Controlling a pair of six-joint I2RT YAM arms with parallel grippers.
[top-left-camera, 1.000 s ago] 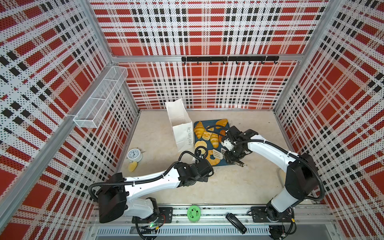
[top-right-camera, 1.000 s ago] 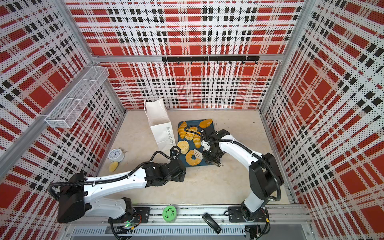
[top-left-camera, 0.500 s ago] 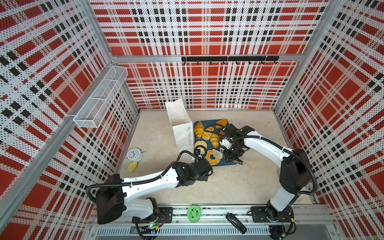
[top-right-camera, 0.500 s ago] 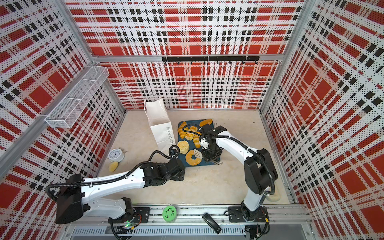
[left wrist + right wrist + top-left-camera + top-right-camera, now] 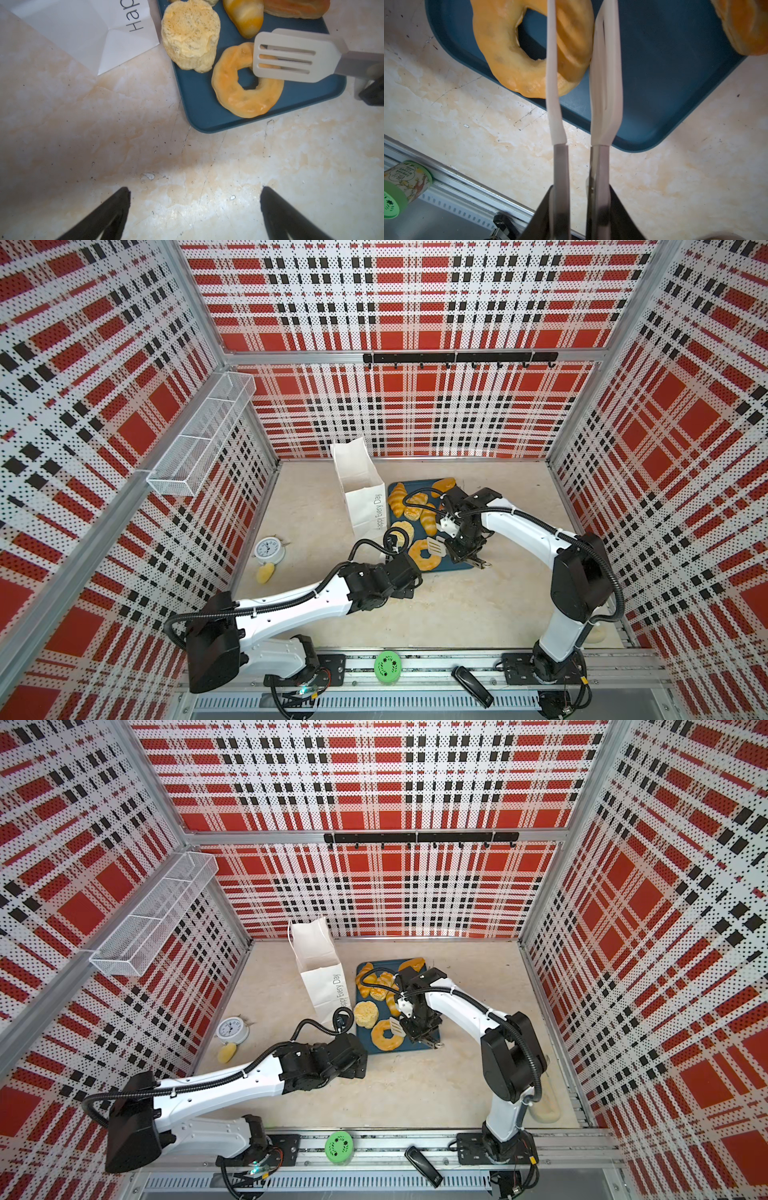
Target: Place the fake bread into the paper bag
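The white paper bag (image 5: 361, 489) (image 5: 320, 973) stands open left of a dark-teal tray (image 5: 457, 565) (image 5: 664, 72) that holds the fake bread. Nearest the front are a ring doughnut (image 5: 422, 558) (image 5: 234, 97) (image 5: 500, 47) and a pale crumbly bun (image 5: 402, 531) (image 5: 189, 37). A croissant (image 5: 397, 499) and a striped loaf (image 5: 428, 520) lie behind them. My right gripper (image 5: 461, 547) (image 5: 579, 191) is shut on metal tongs (image 5: 291, 56) (image 5: 554, 83). Their white slotted blades straddle one side of the doughnut. My left gripper (image 5: 195, 193) hangs open over bare table in front of the tray.
By the left wall are an alarm clock (image 5: 269, 549) and a small yellow lump (image 5: 265, 573). A green-lidded can (image 5: 387, 666) and a black device (image 5: 471, 686) lie on the front rail. A wire basket (image 5: 199, 448) hangs on the left wall, and a hook rail (image 5: 457, 358) on the back wall.
My right gripper has squeezed the tongs narrower and edged them onto the doughnut. The left arm has hardly moved.
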